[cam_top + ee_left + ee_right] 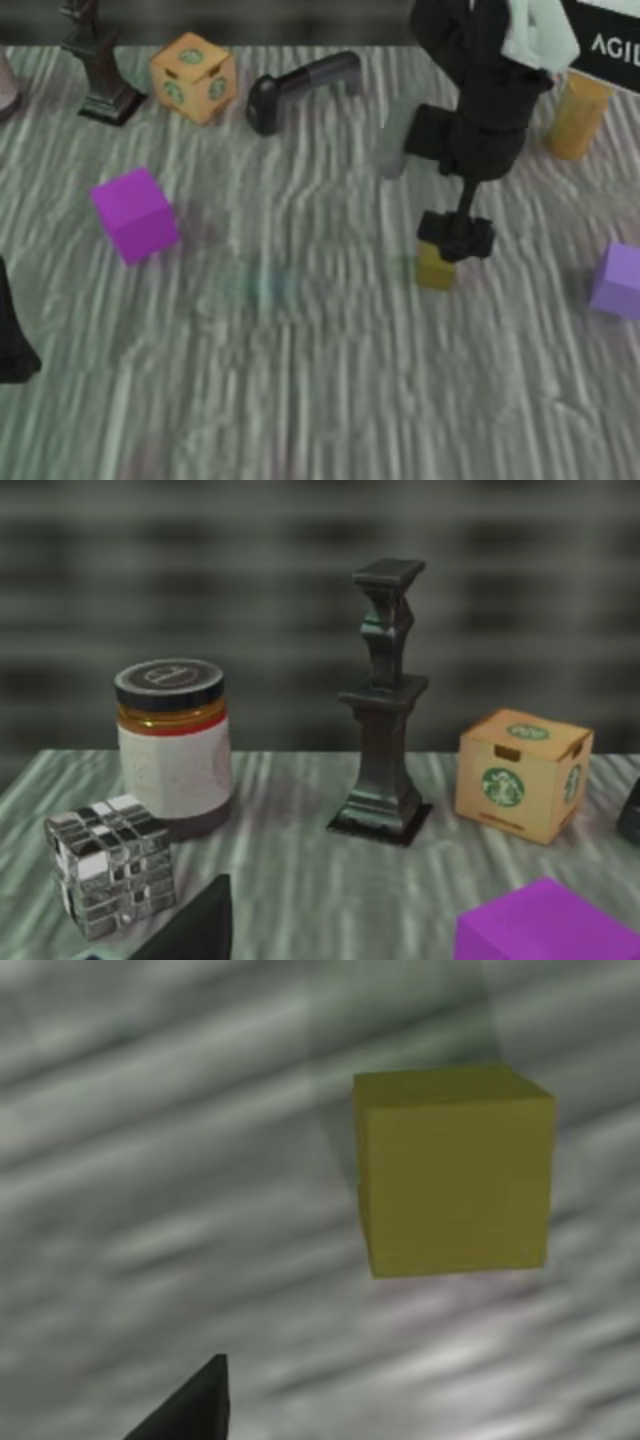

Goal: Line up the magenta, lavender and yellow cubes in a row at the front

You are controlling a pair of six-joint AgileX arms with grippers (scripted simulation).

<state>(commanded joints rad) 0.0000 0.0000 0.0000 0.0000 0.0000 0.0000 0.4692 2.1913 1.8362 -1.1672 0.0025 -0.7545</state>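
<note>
The small mustard-yellow cube point(434, 270) rests on the table right of centre. My right gripper point(455, 238) hangs just over its far edge, open and holding nothing. In the right wrist view the yellow cube point(455, 1170) stands free on the table, apart from the one dark fingertip point(203, 1402) that shows. The large magenta cube point(135, 213) sits at the left and its corner shows as the magenta cube point(550, 925) in the left wrist view. At the table's right edge is the lavender cube point(620, 281). My left arm point(10, 340) is parked at the left edge, its gripper open.
Along the back stand an orange cube with green round marks point(193, 77), a dark pedestal figure point(100, 72), a black handled tool point(300, 85) and a yellow-orange cylinder point(577, 118). A jar point(175, 745) and a mirrored puzzle cube point(110, 865) show in the left wrist view.
</note>
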